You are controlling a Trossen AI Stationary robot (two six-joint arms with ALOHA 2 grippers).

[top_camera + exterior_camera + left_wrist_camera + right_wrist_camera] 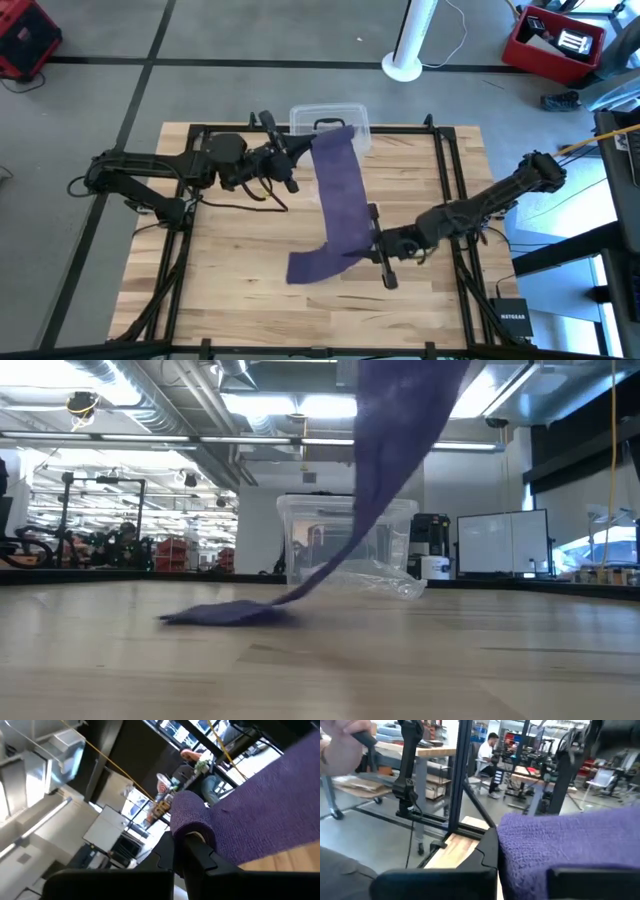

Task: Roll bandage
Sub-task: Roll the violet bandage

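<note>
While both tools pinch the bandage, I see it strung between them: left tool clamps the far end by the box, right tool grips the strip nearer me. Its long axis runs far-to-near, tail pooled on the desk. The right tool's fingertips are partly hidden under cloth.

Both arms matte black w/ chunky joints, loose black cables; hands black, angular.
</note>
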